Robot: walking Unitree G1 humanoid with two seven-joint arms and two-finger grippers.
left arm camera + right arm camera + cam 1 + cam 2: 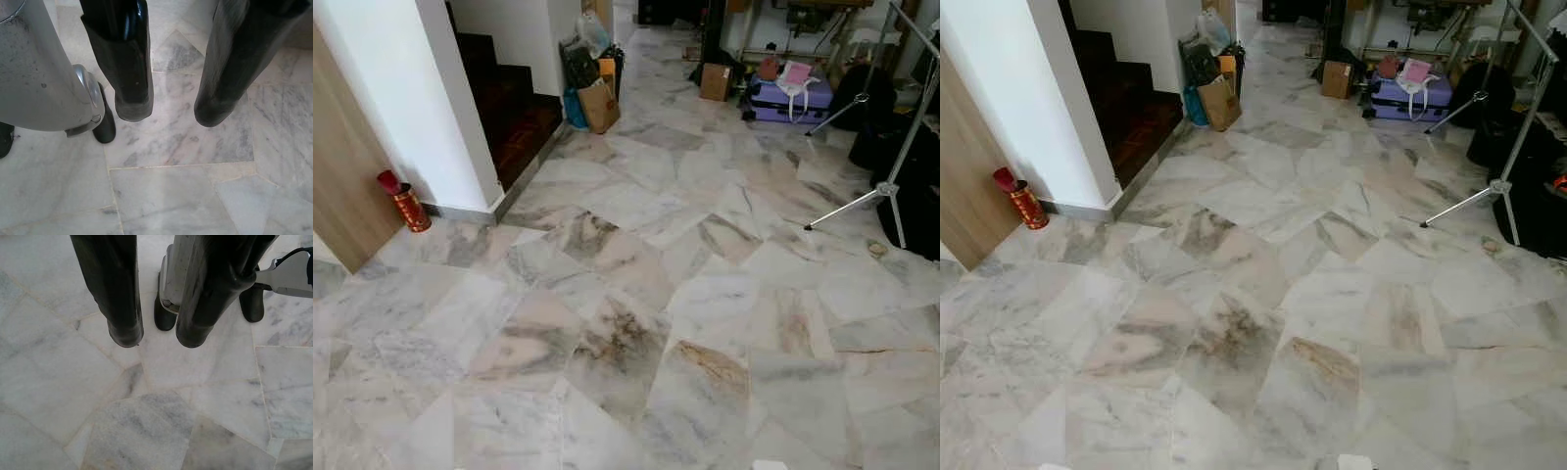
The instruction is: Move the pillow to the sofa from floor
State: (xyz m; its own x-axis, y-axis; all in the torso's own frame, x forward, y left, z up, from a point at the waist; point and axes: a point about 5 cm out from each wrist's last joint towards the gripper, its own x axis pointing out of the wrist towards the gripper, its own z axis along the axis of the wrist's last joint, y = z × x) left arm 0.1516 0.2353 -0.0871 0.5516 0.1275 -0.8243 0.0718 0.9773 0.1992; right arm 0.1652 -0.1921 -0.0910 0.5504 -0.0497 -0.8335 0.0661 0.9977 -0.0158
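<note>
Marble floor (pixel 636 323) stretches ahead of me in the eye views, with no pillow or sofa on it. My left gripper (pixel 171 110) hangs at my side above the tiles, open, with nothing between its black fingers (pixel 129 73). My right gripper (pixel 159 338) also hangs over the floor, open and empty, with my silver leg and black foot (pixel 166 313) just behind it.
A dark wooden staircase (pixel 514 113) rises at the far left beside a white wall. A red canister (pixel 409 206) stands by the wooden panel. Bags (pixel 597 103), a cardboard box (pixel 715 81) and a purple suitcase (pixel 788 98) lie at the back. A tripod stand (pixel 891 186) stands at the right.
</note>
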